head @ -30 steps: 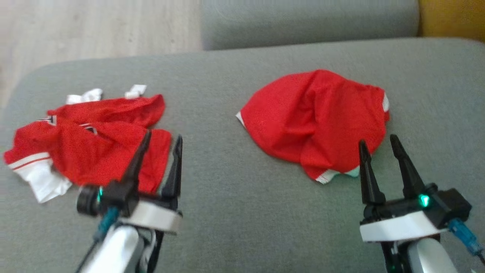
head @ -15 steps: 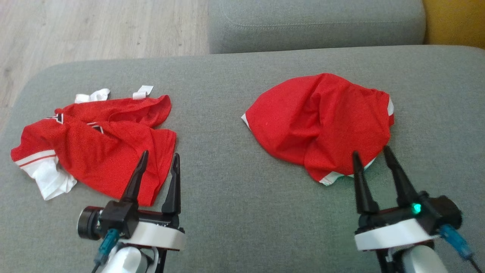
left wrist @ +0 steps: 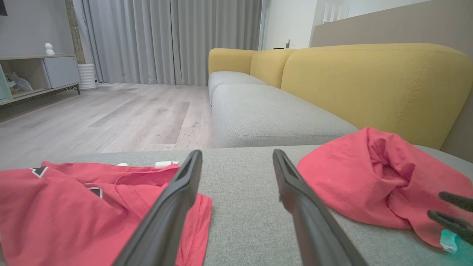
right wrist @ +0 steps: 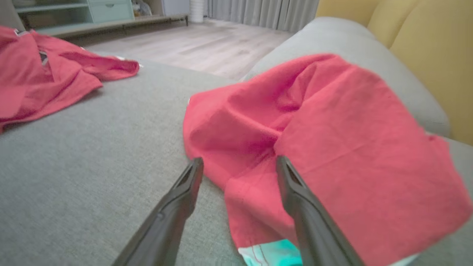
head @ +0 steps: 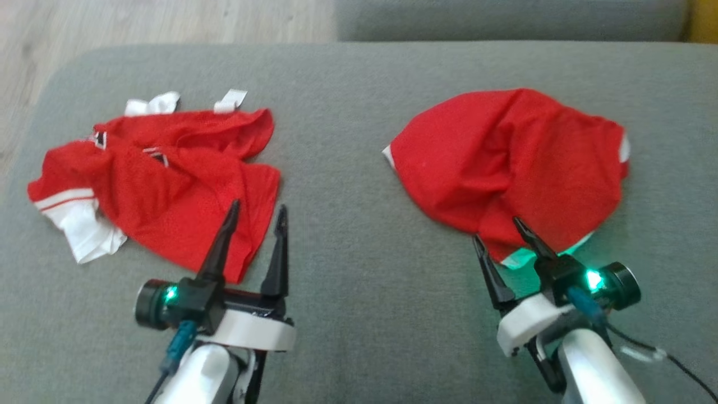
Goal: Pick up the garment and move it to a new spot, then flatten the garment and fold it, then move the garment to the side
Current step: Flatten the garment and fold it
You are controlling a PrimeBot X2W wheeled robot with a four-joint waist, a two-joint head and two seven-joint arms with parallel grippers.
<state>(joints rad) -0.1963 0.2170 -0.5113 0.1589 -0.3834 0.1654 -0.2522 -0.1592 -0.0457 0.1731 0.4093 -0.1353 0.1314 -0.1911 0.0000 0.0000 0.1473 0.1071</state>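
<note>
Nearest, lower left of the head view: left gripper (head: 258,205). Its fingers are apart and empty, with the tips over the near edge of a red jersey (head: 168,179) with white trim. It looks parked rather than reaching.

Lower right: right gripper (head: 496,229). Its fingers are spread and hold nothing, with the tips at the near hem of the garment (head: 505,157). In the right wrist view a fold of that hem lies between the fingers, so it is probably lined up for the pick-up; no grip is made yet.

Mid-frame right: garment. It is a red crumpled mound on the grey cushion (head: 348,292), with white trim at its near corner.

Mid-frame left: jersey. It lies crumpled, well apart from the garment. Bare cushion lies between them, a likely new spot, and nothing blocks the way.

Top: second cushion (head: 505,19). Wood floor (head: 168,19) is at upper left, and a yellow backrest (left wrist: 369,85) appears in the left wrist view.
</note>
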